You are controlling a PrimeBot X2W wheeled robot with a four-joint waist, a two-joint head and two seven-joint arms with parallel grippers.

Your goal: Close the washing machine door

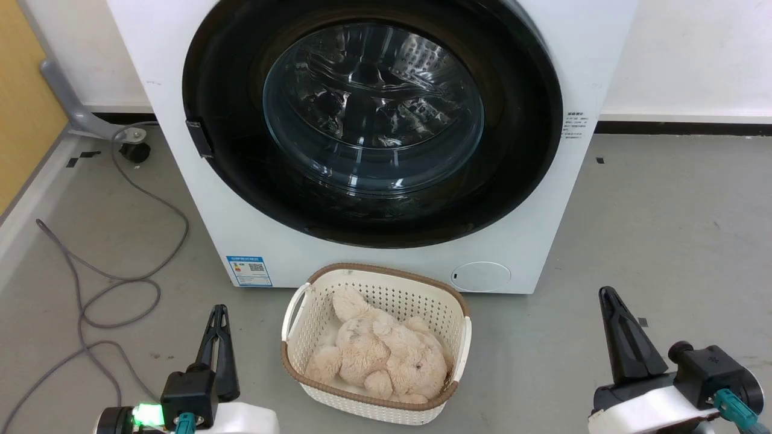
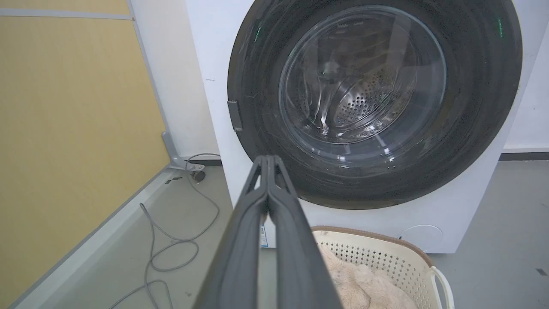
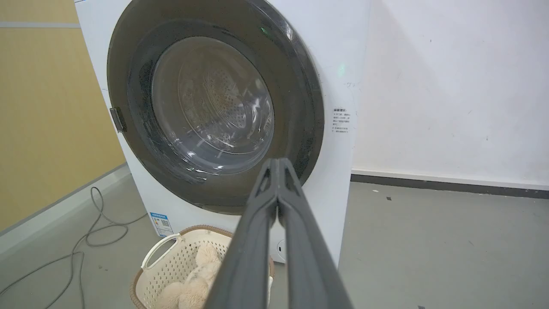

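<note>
White washer (image 1: 181, 199) stands on the grey floor (image 1: 663, 241) against the far wall. Its front is taken up almost wholly by the door (image 1: 373, 114), a glossy black round disc with a bulging clear glass window at its centre. The perforated steel drum is visible through the glass. The door's rim stands slightly out from the white front panel on the right. A small grey tab (image 1: 199, 138) is fitted at the door's left edge. A blue label (image 1: 248, 271) is fixed low on the left of the front panel.

Near the washer, just in front of it, stands a cream basket (image 1: 301, 337) holding a plush toy (image 1: 380, 355).

Left gripper (image 1: 218, 310) hovers near the camera, left of the basket, well apart from the washer. Its two dark fingers are pressed together along their tips and hold nothing. They point far, toward the door's lower left.

Right gripper (image 1: 606, 293) hovers right of the basket, also well apart from the washer. Its fingers are likewise pressed together and empty, pointing toward the door's lower right.
</note>
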